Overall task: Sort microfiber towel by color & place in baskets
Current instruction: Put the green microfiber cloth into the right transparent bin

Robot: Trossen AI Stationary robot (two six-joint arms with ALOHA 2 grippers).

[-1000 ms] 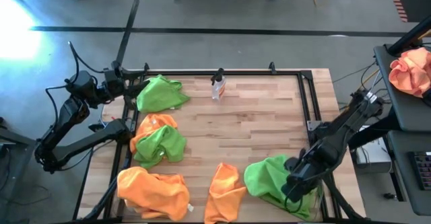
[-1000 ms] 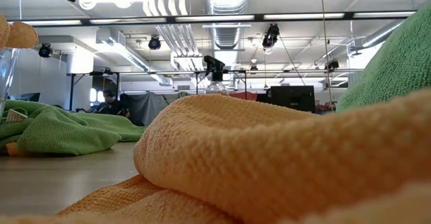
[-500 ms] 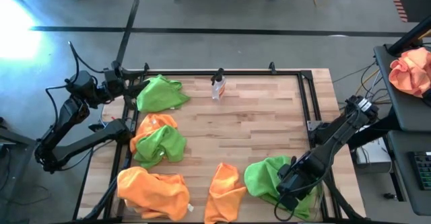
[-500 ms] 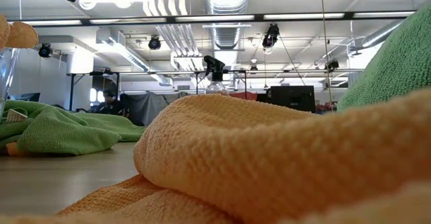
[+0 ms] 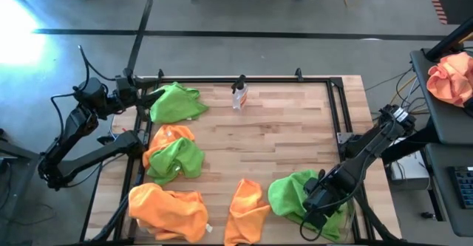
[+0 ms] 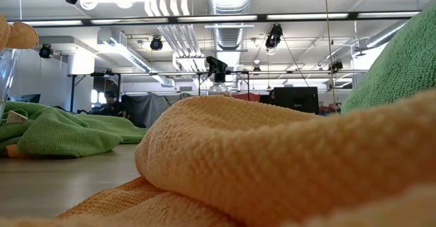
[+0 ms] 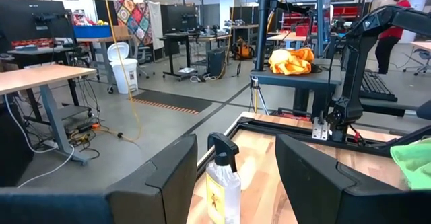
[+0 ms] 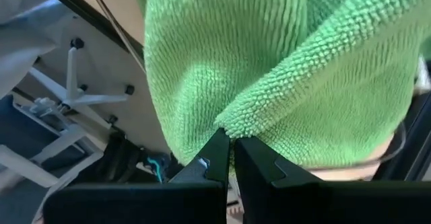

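While the left gripper (image 7: 232,177) waits wide at far left, the right gripper (image 8: 232,158) pinches a fuzzy lime-green microfiber towel (image 8: 269,69) near right.

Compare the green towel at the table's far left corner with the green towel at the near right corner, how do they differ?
The fuzzy lime-green towel at the far left corner lies loose on the wooden table, with the open left tool beside it. The fuzzy lime-green towel at the near right corner is pinched in the shut right tool and hangs above the table. Both are the same bright green and crumpled.
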